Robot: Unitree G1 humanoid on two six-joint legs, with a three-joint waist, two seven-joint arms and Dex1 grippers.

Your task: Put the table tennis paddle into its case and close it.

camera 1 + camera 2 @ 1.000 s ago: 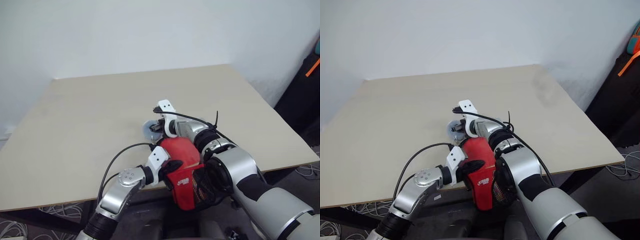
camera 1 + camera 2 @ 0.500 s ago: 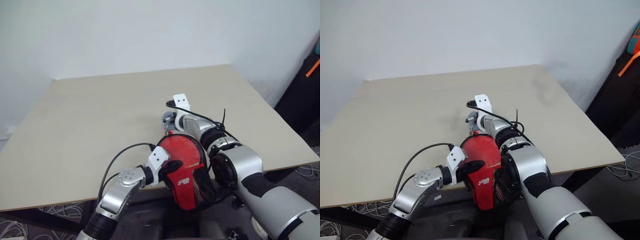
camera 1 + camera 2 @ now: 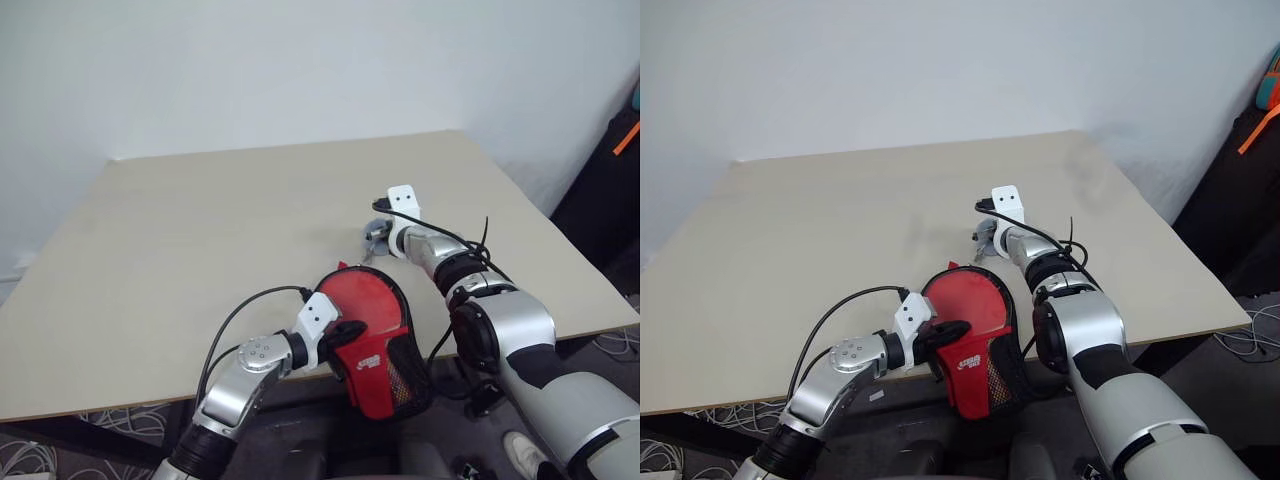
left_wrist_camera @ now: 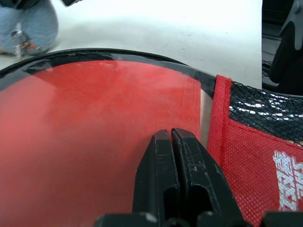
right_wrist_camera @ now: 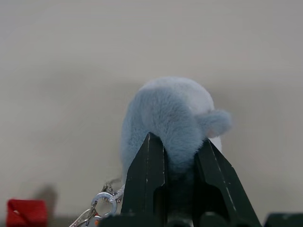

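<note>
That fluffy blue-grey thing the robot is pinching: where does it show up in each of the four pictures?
Left eye view: the fluffy blue-grey charm sits at the right gripper, right of centre on the table.
Right eye view: same spot, just left of the gripper's white bracket.
Left wrist view: blurred, in the top left corner.
Right wrist view: centre, between the black fingers.
Shared landmark: the red case.

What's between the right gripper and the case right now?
Bare table in the head views, apart from a thin chain trailing from the fluffy blue-grey charm the right gripper grips.
</note>
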